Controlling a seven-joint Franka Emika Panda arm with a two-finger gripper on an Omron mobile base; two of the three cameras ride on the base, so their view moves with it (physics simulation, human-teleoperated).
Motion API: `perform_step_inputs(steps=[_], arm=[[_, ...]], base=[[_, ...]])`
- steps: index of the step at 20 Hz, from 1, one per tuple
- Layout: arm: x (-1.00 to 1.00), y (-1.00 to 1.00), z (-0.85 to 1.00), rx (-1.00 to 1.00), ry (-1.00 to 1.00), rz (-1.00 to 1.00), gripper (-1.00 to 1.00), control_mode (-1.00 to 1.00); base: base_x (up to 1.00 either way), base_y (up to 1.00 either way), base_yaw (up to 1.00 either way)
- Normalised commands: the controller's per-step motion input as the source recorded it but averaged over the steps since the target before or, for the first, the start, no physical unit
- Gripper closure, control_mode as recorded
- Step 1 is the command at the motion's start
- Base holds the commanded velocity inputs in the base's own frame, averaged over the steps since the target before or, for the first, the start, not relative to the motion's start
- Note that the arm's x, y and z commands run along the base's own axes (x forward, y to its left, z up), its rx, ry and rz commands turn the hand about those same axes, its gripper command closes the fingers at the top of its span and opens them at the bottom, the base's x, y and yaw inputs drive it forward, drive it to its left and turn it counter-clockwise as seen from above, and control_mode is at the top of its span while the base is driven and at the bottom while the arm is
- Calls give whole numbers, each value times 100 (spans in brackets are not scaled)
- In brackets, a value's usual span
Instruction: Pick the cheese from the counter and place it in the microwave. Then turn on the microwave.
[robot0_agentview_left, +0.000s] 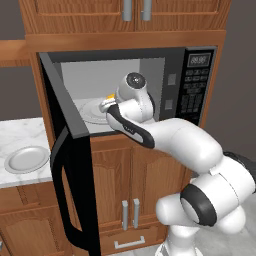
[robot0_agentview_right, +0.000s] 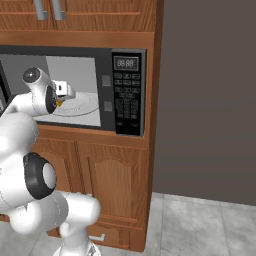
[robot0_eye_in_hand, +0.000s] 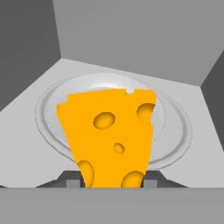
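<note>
The microwave (robot0_agentview_left: 125, 90) stood open, its door (robot0_agentview_left: 70, 165) swung wide to the left. Inside, the turntable (robot0_eye_in_hand: 175, 127) lay below with clear grey walls around it. The pincer (robot0_eye_in_hand: 111, 181) was clamped on the cheese (robot0_eye_in_hand: 107, 135) — best lowered onto the turntable's middle before release, then withdrawn straight, clear of the door edge.

Digits resembling "88:88" are shown on the microwave (robot0_agentview_right: 75, 90) display (robot0_agentview_right: 125, 63), right of the claw (robot0_agentview_right: 64, 90); keypad (robot0_agentview_right: 126, 102) labels too blurred.
</note>
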Motion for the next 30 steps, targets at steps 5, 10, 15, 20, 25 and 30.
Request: perform_step_inputs(steps=[5, 10, 15, 20, 25, 30], arm=[[15, 4, -6, -1, 0, 0, 100, -100], [15, 5, -6, 0, 0, 0, 100, -100], [13, 4, -4, 0, 0, 0, 100, -100], [10, 3, -2, 0, 0, 0, 100, -100], [11, 3, -2, 0, 0, 0, 100, -100], [11, 2, -2, 0, 0, 0, 100, -100]], base=[[0, 0, 0], [0, 0, 0], [0, 0, 0], [0, 0, 0], [0, 0, 0], [0, 0, 0]])
